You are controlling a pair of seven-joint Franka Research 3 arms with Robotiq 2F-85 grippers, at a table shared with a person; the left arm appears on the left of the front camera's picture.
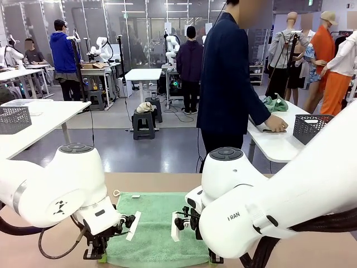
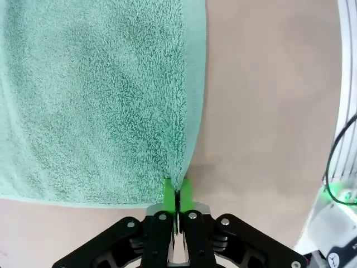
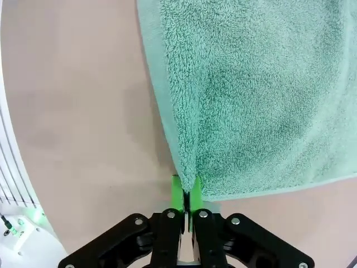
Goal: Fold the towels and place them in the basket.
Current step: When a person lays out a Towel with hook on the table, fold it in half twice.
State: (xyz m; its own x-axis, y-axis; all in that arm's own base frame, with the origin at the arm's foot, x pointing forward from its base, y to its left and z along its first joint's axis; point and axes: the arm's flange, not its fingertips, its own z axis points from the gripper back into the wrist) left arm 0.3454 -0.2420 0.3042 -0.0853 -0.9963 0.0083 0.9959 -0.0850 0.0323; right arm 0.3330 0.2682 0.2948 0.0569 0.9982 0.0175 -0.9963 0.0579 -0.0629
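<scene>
2 arms: white, the left arm [image 1: 61,184] reaching in from the left and the right arm [image 1: 268,206] from the right, both low over the near side of the tan table [image 1: 162,181].
Left basket [image 1: 14,119]: dark mesh, on the left white table [image 1: 47,113], well apart from the towel.
Left gripper [image 2: 177,191]: jaws clenched on the towel's near left corner. In its wrist view the green pads [image 2: 168,193] press together with a ridge of terry pinched up between them.
Towel [image 1: 159,223]: 1, mint green, spread flat on the tan table between the 2 grippers. A small white loop [image 1: 116,193] lies at its far left corner.
Right gripper [image 3: 186,192]: jaws clenched on the towel's near right corner. A fold of terry rises into the green pads just inside the hem.
Person [image 1: 226,84]: in a dark jacket, standing beyond the tan table, 1 hand [image 1: 276,123] on the right white table [image 1: 279,147].
Right basket [image 1: 309,127]: dark mesh, on the right white table, near the hand.
</scene>
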